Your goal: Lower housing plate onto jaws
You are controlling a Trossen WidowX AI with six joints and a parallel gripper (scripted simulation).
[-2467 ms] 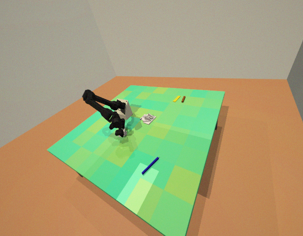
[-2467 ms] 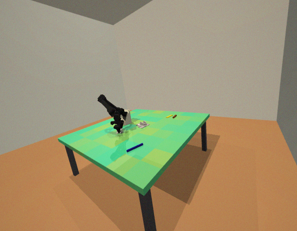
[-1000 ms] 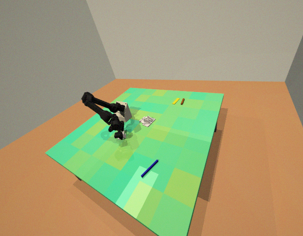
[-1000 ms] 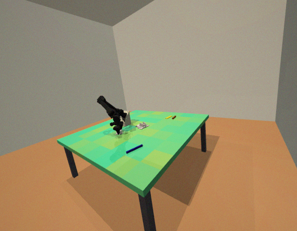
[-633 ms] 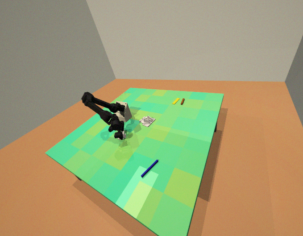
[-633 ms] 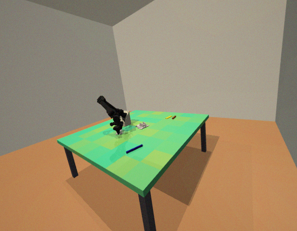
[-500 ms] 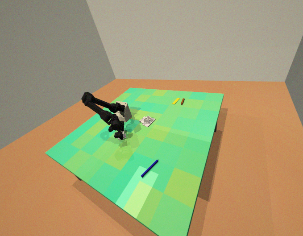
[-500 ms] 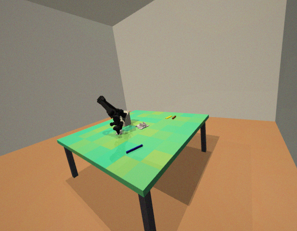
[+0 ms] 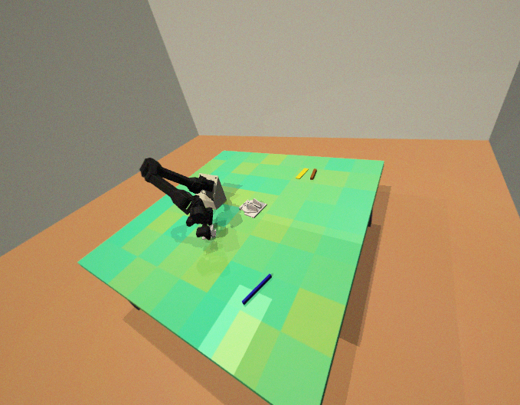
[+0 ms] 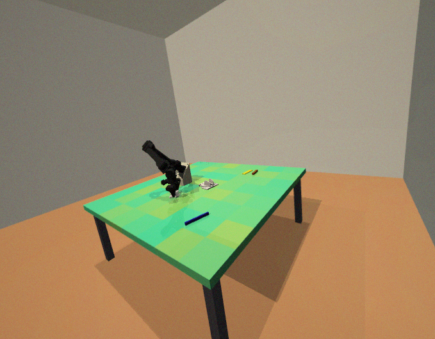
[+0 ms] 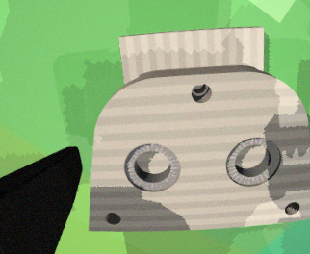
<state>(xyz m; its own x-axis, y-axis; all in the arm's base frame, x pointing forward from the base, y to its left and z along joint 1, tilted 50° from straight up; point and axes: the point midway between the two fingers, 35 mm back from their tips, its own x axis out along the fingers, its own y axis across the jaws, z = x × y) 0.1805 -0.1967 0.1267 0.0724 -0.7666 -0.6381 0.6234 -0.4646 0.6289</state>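
The off-white housing plate [image 11: 204, 127] has two ringed openings, three small holes and a curved far edge. A ribbed rectangular part [image 11: 193, 50] shows beyond that edge. In the top and exterior views the plate is mostly hidden by the hand. My gripper [image 9: 207, 236] [image 10: 173, 195] [image 11: 193, 152] is open, low over the table, with one black finger beyond each side of the plate. Nothing is gripped. The white base with the two upright jaws [image 9: 253, 207] [image 10: 207, 184] stands apart from the hand, to its right in the top and exterior views. Pins and stubs are too small to make out.
The green patchwork table [image 9: 300, 251] [image 10: 255, 206] carries a blue rod [image 9: 257, 289] [image 10: 196, 218] near the front, and a yellow bar [image 9: 302, 173] [image 10: 247, 172] and a brown bar [image 9: 313, 174] [image 10: 254, 172] at the back. The pale arm mount [image 9: 218, 191] [image 10: 186, 174] stands behind the hand.
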